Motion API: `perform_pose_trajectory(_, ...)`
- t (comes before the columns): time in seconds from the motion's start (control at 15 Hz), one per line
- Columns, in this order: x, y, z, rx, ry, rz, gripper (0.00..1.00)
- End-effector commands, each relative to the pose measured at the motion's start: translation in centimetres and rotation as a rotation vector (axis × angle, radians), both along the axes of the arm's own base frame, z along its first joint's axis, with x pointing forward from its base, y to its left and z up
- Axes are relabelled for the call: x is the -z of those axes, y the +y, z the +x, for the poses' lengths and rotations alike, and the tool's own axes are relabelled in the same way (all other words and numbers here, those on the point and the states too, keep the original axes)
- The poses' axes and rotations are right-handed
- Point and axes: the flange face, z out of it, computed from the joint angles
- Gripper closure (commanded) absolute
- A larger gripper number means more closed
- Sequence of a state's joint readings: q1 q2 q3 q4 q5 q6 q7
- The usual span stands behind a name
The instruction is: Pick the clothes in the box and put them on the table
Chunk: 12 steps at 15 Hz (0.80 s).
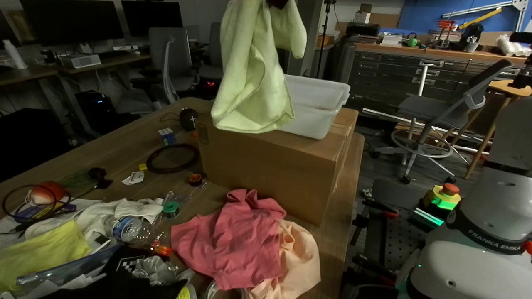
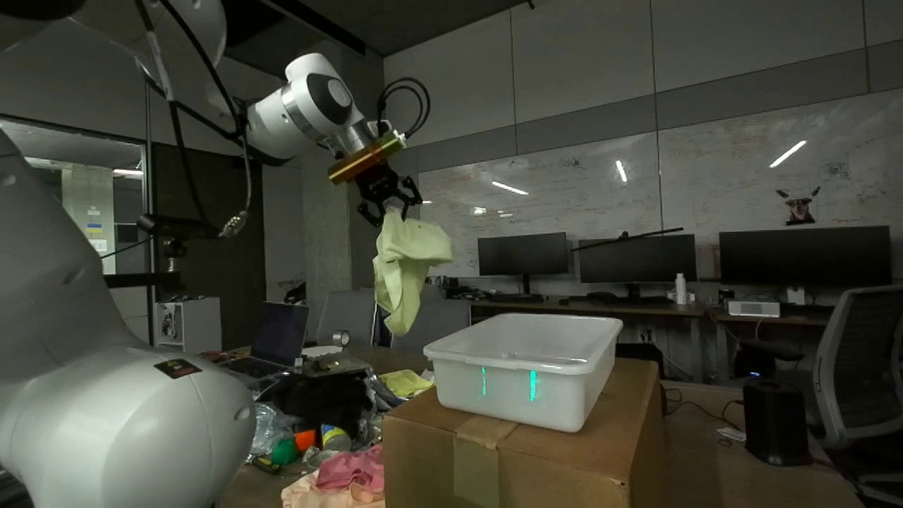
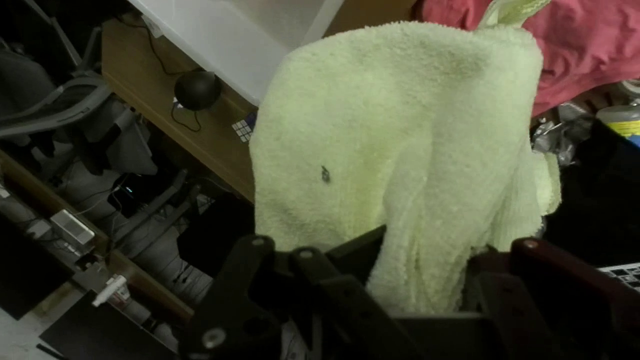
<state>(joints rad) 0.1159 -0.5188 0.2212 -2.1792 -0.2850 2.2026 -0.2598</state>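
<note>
My gripper [image 2: 392,214] is shut on a pale yellow-green towel [image 2: 409,264], which hangs in the air above and beside the white bin [image 2: 451,384]. The towel also hangs in an exterior view [image 1: 253,83] and fills the middle of the wrist view [image 3: 400,125], bunched between the fingers. The bin stands on a cardboard box [image 1: 266,174] on the wooden table [image 1: 129,143]. No cloth shows in the visible part of the bin; its floor is partly hidden. A pink cloth [image 1: 237,241] and a peach cloth [image 1: 301,257] lie on the table beside the box.
A plastic bottle [image 1: 137,232], a yellow cloth [image 1: 45,249] and other clutter lie at the table's near left. A black cable ring [image 1: 173,158] and a puzzle cube [image 1: 167,136] lie beside the box. A laptop [image 2: 271,339] and a black speaker [image 2: 774,422] stand on the table.
</note>
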Motion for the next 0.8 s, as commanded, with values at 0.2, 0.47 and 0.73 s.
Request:
perform_pose_trajectory(0.2,2.2,2.5,1.2,-0.094,0.036,-0.052,0.69)
perform_pose_trajectory(0.47,4.0,0.6,1.8,-0.071,0.085,-0.070,0.38)
perform_pose_trajectory(0.73,5.2,-2.0,1.9,-0.046,0.147,-0.068,0.07)
